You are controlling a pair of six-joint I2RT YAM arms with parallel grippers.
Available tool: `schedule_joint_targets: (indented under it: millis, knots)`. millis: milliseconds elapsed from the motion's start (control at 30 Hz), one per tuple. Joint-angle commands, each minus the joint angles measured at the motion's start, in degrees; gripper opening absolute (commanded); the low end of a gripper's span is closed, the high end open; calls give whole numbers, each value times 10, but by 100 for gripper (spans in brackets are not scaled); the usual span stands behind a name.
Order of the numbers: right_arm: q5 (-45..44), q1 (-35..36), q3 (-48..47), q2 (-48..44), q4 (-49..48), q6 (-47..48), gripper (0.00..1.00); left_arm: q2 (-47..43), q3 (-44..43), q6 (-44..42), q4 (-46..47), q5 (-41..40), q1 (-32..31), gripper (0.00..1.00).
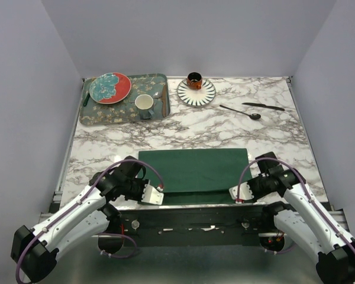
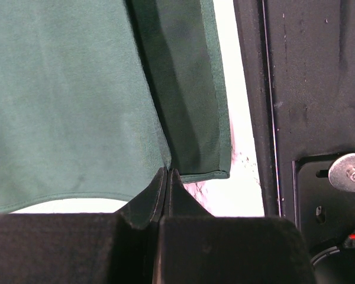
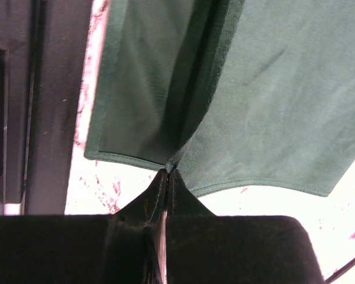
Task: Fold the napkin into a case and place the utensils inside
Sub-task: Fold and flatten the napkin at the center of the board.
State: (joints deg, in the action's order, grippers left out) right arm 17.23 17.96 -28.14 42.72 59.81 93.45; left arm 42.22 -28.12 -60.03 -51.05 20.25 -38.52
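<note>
The dark green napkin (image 1: pixel 192 168) lies flat at the near middle of the marble table, with its near strip raised into a fold. My left gripper (image 1: pixel 158 193) is shut on the fold at the napkin's left edge, seen up close in the left wrist view (image 2: pixel 167 173) with the napkin (image 2: pixel 65 106). My right gripper (image 1: pixel 234 193) is shut on the fold at the right edge, also in the right wrist view (image 3: pixel 167 171) with the napkin (image 3: pixel 284 100). The black knife (image 1: pixel 263 106) and the second black utensil (image 1: pixel 239 112) lie at the far right.
A patterned tray (image 1: pixel 125 113) at the far left holds a red and teal plate (image 1: pixel 109 87) and a cup (image 1: pixel 144 104). A striped plate (image 1: pixel 208 94) carries a small orange and black cup (image 1: pixel 194 79). The black table rail (image 2: pixel 307 89) runs just in front of the napkin's near edge.
</note>
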Motion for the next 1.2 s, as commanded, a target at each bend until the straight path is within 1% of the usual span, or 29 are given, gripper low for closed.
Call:
schedule_joint_targets:
  millis: [0, 167, 400, 467, 500, 600, 667, 733, 767, 800, 833, 867, 900, 967, 1000, 1067, 1100, 1133, 1167]
  knots:
    - [5, 3, -30, 7, 50, 28, 8, -5, -24, -1, -23, 15, -5, 0]
    - [15, 3, -39, -11, 75, 43, 10, -24, -26, 5, -33, 12, -8, 0]
    - [15, 3, -42, -26, 95, 60, 12, -28, -31, 17, -35, 13, -16, 0]
    - [15, 3, -42, -31, 100, 63, 15, -32, -32, 19, -36, 12, -20, 0]
    - [16, 4, -43, -33, 102, 67, 19, -34, -33, 19, -39, 13, -21, 0]
    - [19, 4, -42, -43, 105, 67, 25, -42, -31, 21, -44, 9, -27, 0]
    - [20, 3, -41, -50, 105, 67, 25, -49, -30, 18, -48, 6, -31, 0]
    - [20, 4, -41, -53, 104, 63, 31, -56, -31, 19, -49, 3, -35, 6]
    - [19, 3, -43, -53, 104, 60, 33, -63, -33, 27, -49, 3, -37, 11]
    - [19, 3, -46, -52, 102, 44, 38, -65, -33, 35, -49, -1, -39, 30]
    - [18, 3, -50, -50, 84, 27, 41, -68, -41, 43, -49, -6, -41, 40]
    - [17, 3, -65, -46, 75, 9, 41, -71, -46, 50, -49, -10, -42, 47]
    - [14, 3, -74, -27, 68, -27, 44, -71, -51, 65, -49, -23, -45, 57]
    - [10, 2, -101, 0, 48, -76, 46, -70, -69, 76, -49, -38, -46, 64]
    - [12, 2, -133, 19, 46, -124, 48, -66, -75, 81, -49, -49, -46, 65]
    - [38, -10, -175, 74, 35, -177, 54, -53, -91, 97, -38, -80, -46, 66]
    - [53, -19, -219, 92, 31, -226, 59, -45, -96, 111, -16, -90, -45, 67]
    - [67, -45, -240, 138, 22, -246, 59, -34, -105, 140, -6, -98, -39, 67]
    - [95, -62, -260, 164, 14, -270, 61, -5, -108, 154, 5, -94, -31, 66]
